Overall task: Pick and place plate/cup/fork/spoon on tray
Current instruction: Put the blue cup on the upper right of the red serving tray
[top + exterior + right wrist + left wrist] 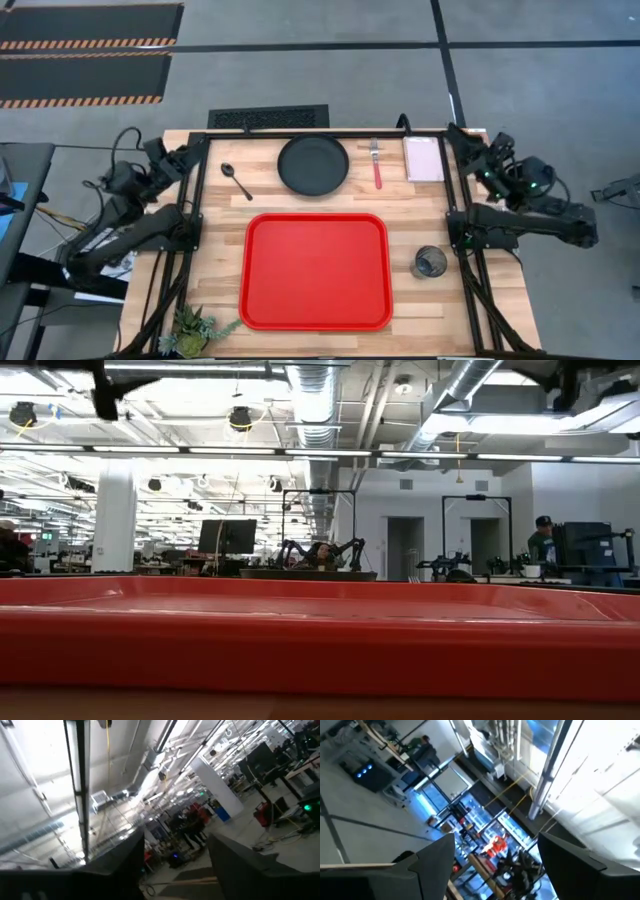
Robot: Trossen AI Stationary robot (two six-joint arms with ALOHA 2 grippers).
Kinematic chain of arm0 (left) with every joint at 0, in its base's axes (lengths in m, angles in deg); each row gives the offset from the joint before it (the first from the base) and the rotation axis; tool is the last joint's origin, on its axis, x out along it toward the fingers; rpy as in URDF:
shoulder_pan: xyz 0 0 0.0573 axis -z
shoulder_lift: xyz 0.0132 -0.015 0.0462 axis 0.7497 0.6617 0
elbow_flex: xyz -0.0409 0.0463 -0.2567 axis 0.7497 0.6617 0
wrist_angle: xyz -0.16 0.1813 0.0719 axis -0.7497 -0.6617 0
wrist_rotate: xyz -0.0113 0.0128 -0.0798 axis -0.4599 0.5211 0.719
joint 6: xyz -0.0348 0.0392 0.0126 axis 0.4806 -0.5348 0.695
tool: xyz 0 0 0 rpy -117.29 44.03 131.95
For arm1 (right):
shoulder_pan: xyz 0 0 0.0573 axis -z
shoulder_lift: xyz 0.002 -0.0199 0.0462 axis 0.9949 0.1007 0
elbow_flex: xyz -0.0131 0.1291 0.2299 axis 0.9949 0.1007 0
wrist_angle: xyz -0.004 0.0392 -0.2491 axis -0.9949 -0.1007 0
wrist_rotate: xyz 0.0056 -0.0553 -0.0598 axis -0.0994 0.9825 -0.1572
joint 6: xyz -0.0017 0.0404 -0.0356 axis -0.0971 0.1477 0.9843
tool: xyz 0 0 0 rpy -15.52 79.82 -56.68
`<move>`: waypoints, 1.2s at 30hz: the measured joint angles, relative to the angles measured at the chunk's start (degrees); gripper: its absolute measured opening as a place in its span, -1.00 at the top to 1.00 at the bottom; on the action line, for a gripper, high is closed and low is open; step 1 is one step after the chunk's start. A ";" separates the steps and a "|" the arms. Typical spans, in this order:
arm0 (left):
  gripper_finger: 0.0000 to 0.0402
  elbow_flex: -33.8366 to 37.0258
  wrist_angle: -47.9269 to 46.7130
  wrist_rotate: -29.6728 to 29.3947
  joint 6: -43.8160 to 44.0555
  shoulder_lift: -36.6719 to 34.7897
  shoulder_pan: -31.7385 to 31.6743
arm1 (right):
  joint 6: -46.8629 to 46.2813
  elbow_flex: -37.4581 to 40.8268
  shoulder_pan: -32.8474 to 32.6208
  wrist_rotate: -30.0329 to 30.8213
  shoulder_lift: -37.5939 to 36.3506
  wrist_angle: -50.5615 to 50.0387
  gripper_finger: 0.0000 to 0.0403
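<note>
The red tray [315, 270] lies at the table's near middle; its near rim fills the low view [320, 650]. The black plate [313, 165] lies flat beyond the tray. The dark spoon [236, 181] lies left of the plate, and the red-handled fork [376, 163] lies right of it. The tinted cup [430, 262] stands upright right of the tray. My left gripper [180, 155] is at the far left corner, open and empty [495, 870]. My right gripper [462, 138] is at the far right corner, open and empty [175, 870].
A pale rectangular pad [423, 158] lies right of the fork at the far edge. A small green plant [195, 328] sits at the near left corner. Black frame rails [195, 200] run along both sides of the table.
</note>
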 joint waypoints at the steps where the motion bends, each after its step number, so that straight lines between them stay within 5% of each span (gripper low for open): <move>1: -0.34 -2.01 -0.02 0.70 -1.11 2.07 0.00 | 0.83 -2.60 0.04 0.02 1.43 -2.42 -0.27; 5: -0.32 -10.56 -4.81 3.30 -5.20 10.73 0.00 | 2.03 -14.03 0.70 2.19 7.79 -14.73 -0.29; 10: -0.32 -22.43 -23.48 4.09 -10.87 21.63 0.00 | 0.82 -28.90 1.27 3.91 17.00 -37.57 -0.29; 19: -0.32 -30.86 -28.55 7.06 -17.61 31.25 0.00 | -23.98 -48.78 1.25 2.12 33.49 -82.33 -0.29; 27: -0.32 -30.87 -29.44 6.89 -17.70 33.42 -0.02 | -33.76 -48.73 -1.24 -11.31 41.47 -98.93 -0.29; 36: -0.32 -30.87 -30.12 6.95 -18.07 34.31 -0.02 | -50.02 -41.72 -19.44 -12.06 44.44 -102.10 -0.29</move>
